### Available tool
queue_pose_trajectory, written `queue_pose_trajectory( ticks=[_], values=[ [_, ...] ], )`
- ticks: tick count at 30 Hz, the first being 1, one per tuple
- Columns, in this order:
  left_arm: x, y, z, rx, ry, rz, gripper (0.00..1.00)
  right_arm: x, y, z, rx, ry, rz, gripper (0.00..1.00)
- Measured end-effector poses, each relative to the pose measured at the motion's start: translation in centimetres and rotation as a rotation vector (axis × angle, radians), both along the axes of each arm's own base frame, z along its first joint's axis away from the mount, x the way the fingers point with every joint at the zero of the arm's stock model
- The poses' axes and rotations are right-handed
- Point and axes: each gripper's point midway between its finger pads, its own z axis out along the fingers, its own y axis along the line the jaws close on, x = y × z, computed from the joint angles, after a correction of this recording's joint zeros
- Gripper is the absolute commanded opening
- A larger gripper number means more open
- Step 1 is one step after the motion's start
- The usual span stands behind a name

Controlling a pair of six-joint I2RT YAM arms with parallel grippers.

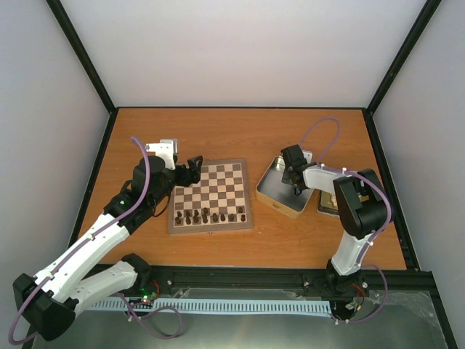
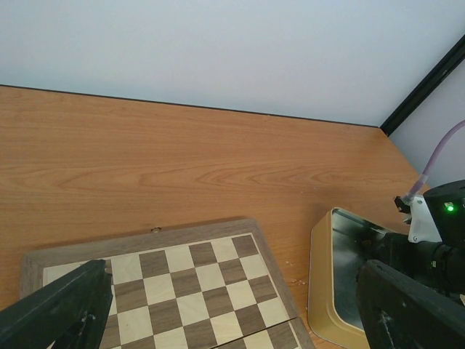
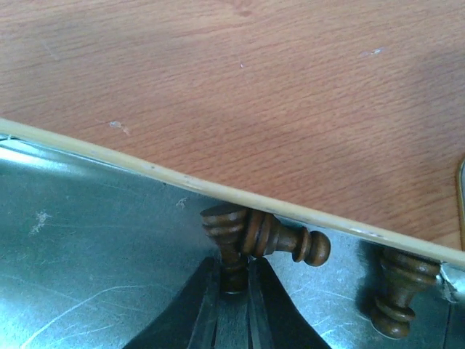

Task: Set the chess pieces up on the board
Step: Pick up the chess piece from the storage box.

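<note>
The board [image 1: 211, 190] lies left of centre, with several dark brown chess pieces [image 1: 207, 216] standing along its near rows. My left gripper [image 1: 192, 169] hovers over the board's far left corner, open and empty; the left wrist view shows its fingers [image 2: 62, 313] spread wide above the board [image 2: 189, 283]. My right gripper [image 1: 296, 182] reaches down into the gold tin [image 1: 276, 193]. In the right wrist view it [image 3: 234, 280] is shut on the thin stem of a dark piece [image 3: 225, 224] by the tin's wall [image 3: 145, 169]. A second dark piece [image 3: 290, 240] lies touching the held one. A third [image 3: 396, 291] lies to the right.
A second gold tin [image 1: 325, 206] sits to the right of the first one, mostly hidden under my right arm. The first gold tin [image 2: 327, 283] is close to the board's right edge. A black frame borders the wooden table [image 1: 240, 131].
</note>
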Motion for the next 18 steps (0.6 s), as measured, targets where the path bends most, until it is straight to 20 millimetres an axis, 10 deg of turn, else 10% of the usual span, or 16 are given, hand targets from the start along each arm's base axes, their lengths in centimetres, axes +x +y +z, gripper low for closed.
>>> queue_pose_trajectory(
  ticks=[18],
  values=[
    [0.0, -3.2, -1.7, -0.076, 0.075, -0.13, 0.92, -4.3, 3.9, 5.9, 0.268, 0.066, 0.143, 0.08]
  ],
)
